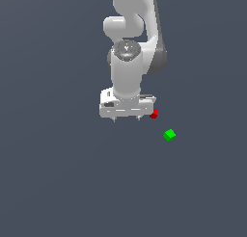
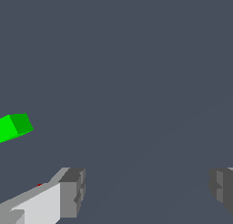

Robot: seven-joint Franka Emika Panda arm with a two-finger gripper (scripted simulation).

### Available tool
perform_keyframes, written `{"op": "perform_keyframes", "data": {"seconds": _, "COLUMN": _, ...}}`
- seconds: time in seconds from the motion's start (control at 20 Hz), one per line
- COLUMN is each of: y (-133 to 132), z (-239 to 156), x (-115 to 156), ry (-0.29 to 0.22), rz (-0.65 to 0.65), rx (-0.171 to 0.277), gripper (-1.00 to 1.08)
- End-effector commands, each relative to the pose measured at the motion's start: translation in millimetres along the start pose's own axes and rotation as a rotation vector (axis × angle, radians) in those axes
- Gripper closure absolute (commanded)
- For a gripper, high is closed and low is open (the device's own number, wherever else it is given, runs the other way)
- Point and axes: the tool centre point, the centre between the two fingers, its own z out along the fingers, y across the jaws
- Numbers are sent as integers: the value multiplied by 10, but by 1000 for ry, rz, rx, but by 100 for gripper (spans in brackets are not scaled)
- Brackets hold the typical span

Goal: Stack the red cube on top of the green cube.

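Observation:
The red cube [image 1: 153, 113] is tiny and bright red, lying on the dark grey floor just to the exterior view's right of the white gripper [image 1: 126, 118], partly hidden behind the hand. The green cube [image 1: 169, 135] of the same size lies apart from it, lower and further to the exterior view's right. The gripper stands open with its short fingertips pointing down and nothing between them. In the wrist view the gripper [image 2: 148, 191] shows two wide-apart grey fingers [image 2: 73, 191] over bare floor, the green cube [image 2: 13, 126] lies at the picture's edge, and only a red sliver [image 2: 39, 185] peeks beside one finger.
The white arm [image 1: 128, 43] rises from the hand toward the top of the exterior view. A uniform dark grey floor [image 1: 58, 173] surrounds the cubes.

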Motion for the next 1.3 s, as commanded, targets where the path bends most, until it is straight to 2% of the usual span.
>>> {"op": "perform_keyframes", "data": {"seconds": 0.0, "y": 0, "z": 0, "x": 0, "ry": 0, "rz": 0, "rx": 0, "gripper": -92}}
{"op": "perform_keyframes", "data": {"seconds": 0.35, "y": -65, "z": 47, "x": -70, "ry": 1, "rz": 8, "rx": -1, "gripper": -92}}
{"op": "perform_keyframes", "data": {"seconds": 0.65, "y": -237, "z": 171, "x": -250, "ry": 2, "rz": 29, "rx": -2, "gripper": -92}}
{"op": "perform_keyframes", "data": {"seconds": 1.25, "y": -946, "z": 662, "x": -905, "ry": 9, "rz": 110, "rx": -9, "gripper": -92}}
